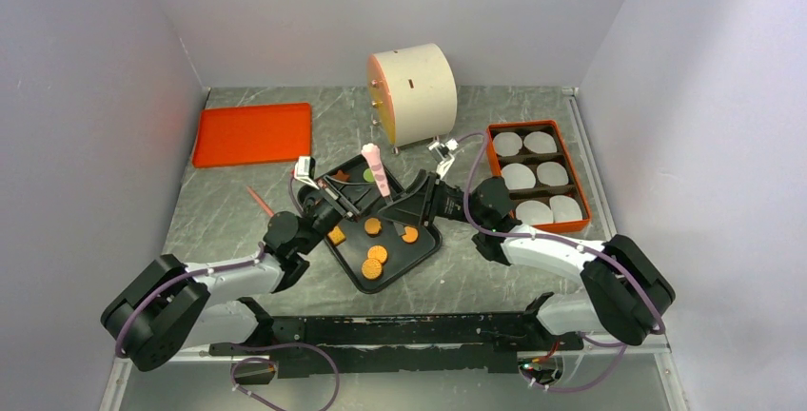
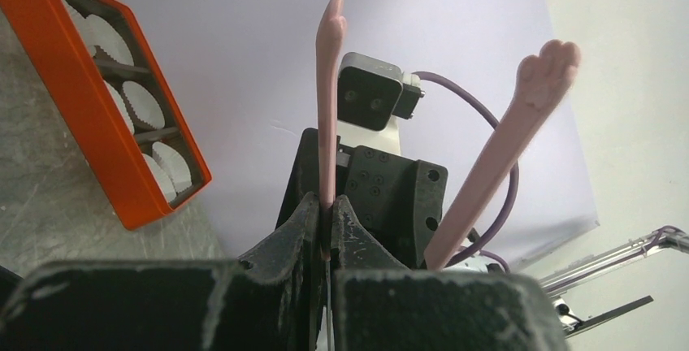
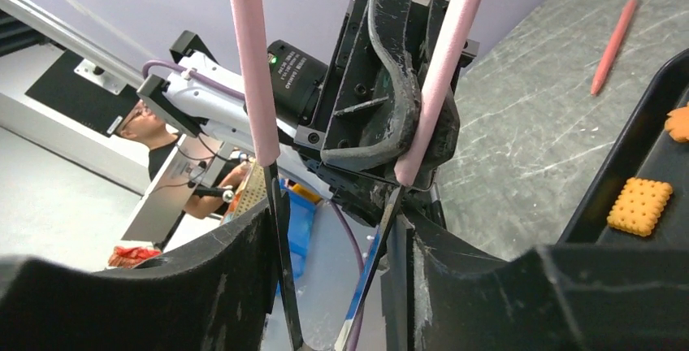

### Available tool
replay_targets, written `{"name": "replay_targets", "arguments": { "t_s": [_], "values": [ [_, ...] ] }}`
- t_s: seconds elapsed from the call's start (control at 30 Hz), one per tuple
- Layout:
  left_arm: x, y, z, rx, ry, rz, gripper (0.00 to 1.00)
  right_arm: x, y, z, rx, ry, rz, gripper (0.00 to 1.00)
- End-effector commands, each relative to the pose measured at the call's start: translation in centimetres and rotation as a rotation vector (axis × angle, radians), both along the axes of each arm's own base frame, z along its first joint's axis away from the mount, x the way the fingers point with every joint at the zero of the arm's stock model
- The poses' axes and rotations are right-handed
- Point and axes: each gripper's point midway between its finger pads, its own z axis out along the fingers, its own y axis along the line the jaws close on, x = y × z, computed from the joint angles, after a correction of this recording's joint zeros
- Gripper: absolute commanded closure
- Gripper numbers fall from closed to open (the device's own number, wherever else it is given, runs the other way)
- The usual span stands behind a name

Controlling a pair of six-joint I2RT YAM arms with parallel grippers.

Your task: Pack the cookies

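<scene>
Cookies lie on a black tray (image 1: pixel 419 254): orange rounds (image 1: pixel 373 225), an orange square (image 1: pixel 336 235), a green round (image 1: pixel 368 174) and a brown star (image 1: pixel 340 176). Both grippers meet above the tray on pink tongs (image 1: pixel 379 171). My left gripper (image 2: pixel 327 205) is shut on one pink arm (image 2: pixel 329 99); the other arm (image 2: pixel 504 148) stands free to its right. My right gripper (image 3: pixel 333 237) holds the tongs' two metal blades against its jaws, with the pink arms (image 3: pixel 252 67) rising from them. The square cookie (image 3: pixel 640 205) shows at the right in the right wrist view.
An orange box (image 1: pixel 491 154) with white paper liners stands at the right, and also shows in the left wrist view (image 2: pixel 97 132). An orange lid (image 1: pixel 252 133) lies back left. A white cylinder (image 1: pixel 414 92) stands behind the tray. A red stick (image 1: pixel 259 200) lies left of the tray.
</scene>
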Motion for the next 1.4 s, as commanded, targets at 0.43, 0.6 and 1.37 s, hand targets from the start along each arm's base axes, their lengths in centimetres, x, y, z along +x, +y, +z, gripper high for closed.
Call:
{"name": "replay_targets", "arguments": {
  "t_s": [0.43, 0.6, 1.37],
  "values": [
    [1.9, 5.3, -2.3, 0.418, -0.004, 0.319, 0.44, 1.4, -1.0, 2.2, -0.145, -0.293, -0.127, 0.64],
    [1.5, 7.5, -2.9, 0.474, 0.034, 0.394, 0.3, 2.8, -1.2, 1.6, -0.255, -0.34, -0.177, 0.65],
    [1.2, 5.3, 0.2, 0.474, 0.057, 0.283, 0.11, 4.5, 1.0, -3.5, -0.684, -0.487, -0.341, 0.65]
  ]
}}
